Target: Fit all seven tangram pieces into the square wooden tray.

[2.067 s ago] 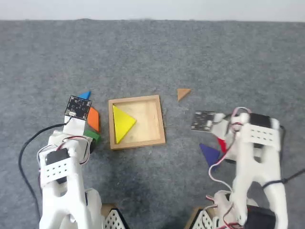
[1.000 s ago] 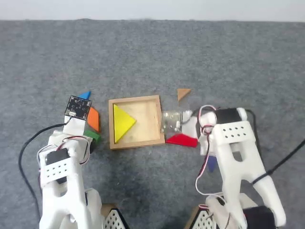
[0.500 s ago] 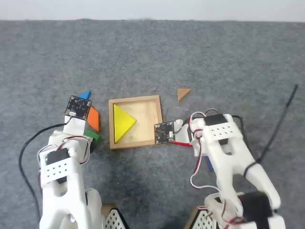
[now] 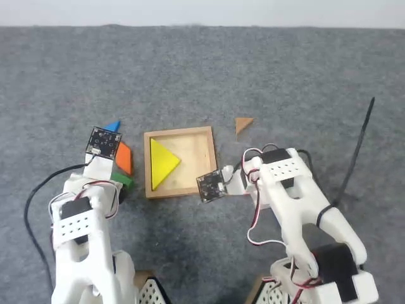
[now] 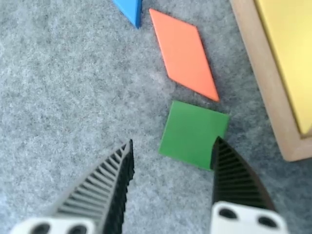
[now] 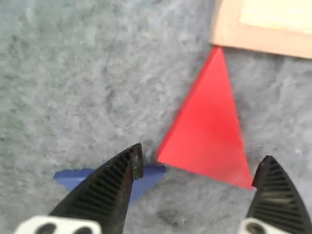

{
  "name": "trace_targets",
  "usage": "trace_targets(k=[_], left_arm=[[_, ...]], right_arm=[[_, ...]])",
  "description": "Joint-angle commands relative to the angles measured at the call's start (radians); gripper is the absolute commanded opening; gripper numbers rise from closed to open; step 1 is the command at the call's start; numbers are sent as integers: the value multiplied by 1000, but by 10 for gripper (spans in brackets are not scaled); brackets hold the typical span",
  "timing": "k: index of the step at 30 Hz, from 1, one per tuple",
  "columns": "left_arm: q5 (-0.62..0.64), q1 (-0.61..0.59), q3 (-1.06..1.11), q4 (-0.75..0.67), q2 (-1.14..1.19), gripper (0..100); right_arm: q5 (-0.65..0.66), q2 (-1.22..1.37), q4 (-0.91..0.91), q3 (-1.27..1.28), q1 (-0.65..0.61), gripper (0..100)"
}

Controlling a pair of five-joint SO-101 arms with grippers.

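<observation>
One piece is seated: the yellow triangle [image 4: 163, 161] lies against the 9 o'clock wall of the square wooden tray [image 4: 181, 132]. The step in hand looks like the pickup of the red triangle [image 6: 207, 126]. It lies flat on the desk [image 4: 285, 76] off the tray's 4 o'clock corner, its sharp tip just beside the tray's outer corner. The right pincer [image 6: 201, 156] hangs open over it, one jaw on each side of its broad end.

Next it probably has to drop, close on the piece's edges, and lift it over the tray wall into the bare 3 o'clock half. A dark blue piece [image 6: 114, 178] lies by one jaw and could get nudged.

The left pincer [image 5: 173, 144] is open over the green square [image 5: 195, 134] at the tray's 9 o'clock, near the orange parallelogram [image 5: 184, 61] and blue triangle [image 5: 127, 7]. A small brown triangle [image 4: 243, 124] sits apart at 1 o'clock.
</observation>
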Motion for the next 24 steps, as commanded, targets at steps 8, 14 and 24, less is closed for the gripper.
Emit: trace_targets(k=[8, 14, 24], left_arm=[[-20, 0, -4, -5, -29, 250], [-20, 0, -4, -5, -29, 250], [-20, 0, -4, -3, -29, 250]], right_arm=[[123, 188, -15, -150, 48, 354], [120, 243, 30, -227, 48, 343], [123, 275, 30, -255, 42, 242]])
